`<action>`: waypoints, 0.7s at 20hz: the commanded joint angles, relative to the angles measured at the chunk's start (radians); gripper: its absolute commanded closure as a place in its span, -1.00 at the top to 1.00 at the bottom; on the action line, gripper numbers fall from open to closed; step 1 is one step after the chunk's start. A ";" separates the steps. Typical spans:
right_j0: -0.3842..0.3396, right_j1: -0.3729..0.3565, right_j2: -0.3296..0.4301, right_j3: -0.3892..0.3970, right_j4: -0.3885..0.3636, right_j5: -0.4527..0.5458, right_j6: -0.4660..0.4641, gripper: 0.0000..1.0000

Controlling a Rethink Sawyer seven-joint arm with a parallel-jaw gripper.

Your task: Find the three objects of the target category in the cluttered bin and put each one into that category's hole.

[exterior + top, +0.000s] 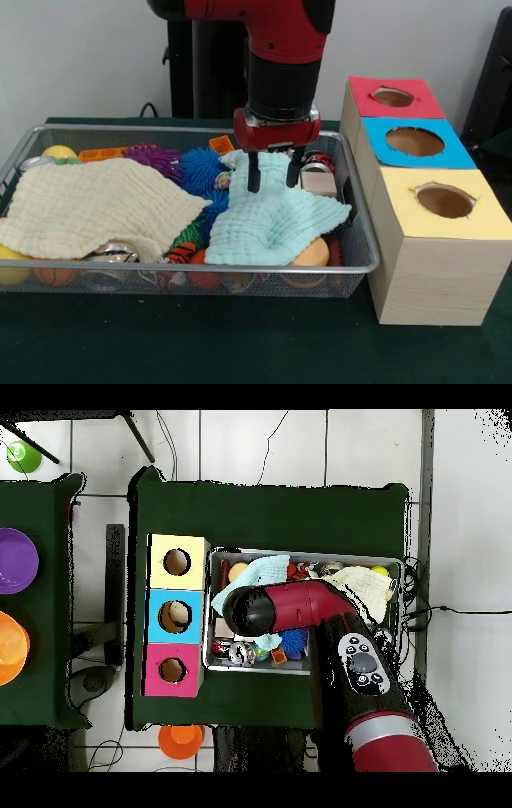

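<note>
Gripper (273, 176) spread open and empty, tips just above the pale blue cloth (272, 220).

From the left: I see the cream cloth (88, 208) draped over that half of the wire bin (192, 276), spiky balls (200, 168) midway, then my arm dropping vertically onto the blue cloth. Red (393, 97), blue (414, 142) and yellow holes (444, 201) look empty, so I judge the sorting not yet begun; targets probably hidden beneath cloths.
</note>
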 commanded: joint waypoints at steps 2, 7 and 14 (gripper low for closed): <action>-0.034 0.082 0.097 -0.051 -0.038 0.071 -0.121 1.00; -0.030 0.100 0.097 -0.065 -0.045 0.084 -0.122 1.00; -0.011 0.113 0.074 -0.084 -0.072 0.080 -0.116 1.00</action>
